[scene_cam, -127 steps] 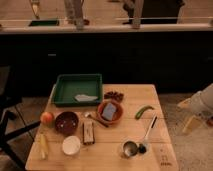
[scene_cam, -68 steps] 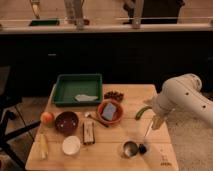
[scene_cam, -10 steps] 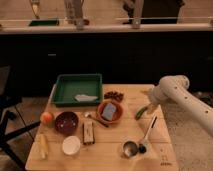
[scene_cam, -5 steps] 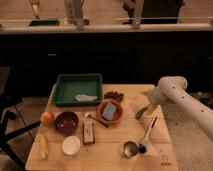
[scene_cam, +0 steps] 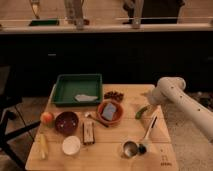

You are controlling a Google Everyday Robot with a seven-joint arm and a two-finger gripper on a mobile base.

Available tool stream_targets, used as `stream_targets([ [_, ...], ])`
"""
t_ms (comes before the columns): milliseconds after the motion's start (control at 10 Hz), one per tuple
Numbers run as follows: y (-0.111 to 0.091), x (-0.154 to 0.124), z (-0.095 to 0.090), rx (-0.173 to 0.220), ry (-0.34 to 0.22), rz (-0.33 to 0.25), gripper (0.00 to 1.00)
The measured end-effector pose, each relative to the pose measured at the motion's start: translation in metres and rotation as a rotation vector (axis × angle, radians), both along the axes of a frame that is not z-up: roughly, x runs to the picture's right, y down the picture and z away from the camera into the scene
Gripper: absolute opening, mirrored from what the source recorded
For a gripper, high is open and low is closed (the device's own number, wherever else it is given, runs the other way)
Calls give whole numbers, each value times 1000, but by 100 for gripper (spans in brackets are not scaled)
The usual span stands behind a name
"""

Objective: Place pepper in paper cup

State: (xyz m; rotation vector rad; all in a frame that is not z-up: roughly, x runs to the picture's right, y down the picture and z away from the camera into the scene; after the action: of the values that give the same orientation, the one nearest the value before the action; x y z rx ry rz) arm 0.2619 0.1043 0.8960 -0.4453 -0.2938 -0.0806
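The pepper (scene_cam: 141,112) is small, slender and green, and lies on the wooden table (scene_cam: 107,159) right of the middle. My gripper (scene_cam: 148,105) is at the end of the white arm that reaches in from the right. It sits right over the pepper's upper right end, and I cannot tell whether it touches the pepper. The paper cup (scene_cam: 71,145) is white and round, stands near the table's front left, and is far from the gripper.
A green tray (scene_cam: 78,89) is at the back left. A dark red bowl (scene_cam: 66,122), a peach-coloured fruit (scene_cam: 47,117) and a yellow cob (scene_cam: 43,145) are at the left. An orange bowl (scene_cam: 110,112) is in the middle. A metal cup (scene_cam: 130,149) and a long utensil (scene_cam: 149,132) are at the front right.
The arm came in from the right edge to the pepper. Over the last second it edged slightly left and lower over it. The pepper has not moved.
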Motion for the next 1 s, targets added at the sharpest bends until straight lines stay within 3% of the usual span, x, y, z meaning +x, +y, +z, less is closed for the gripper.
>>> stream_targets([
  [1000,35,11,21,-121,-3,12,80],
])
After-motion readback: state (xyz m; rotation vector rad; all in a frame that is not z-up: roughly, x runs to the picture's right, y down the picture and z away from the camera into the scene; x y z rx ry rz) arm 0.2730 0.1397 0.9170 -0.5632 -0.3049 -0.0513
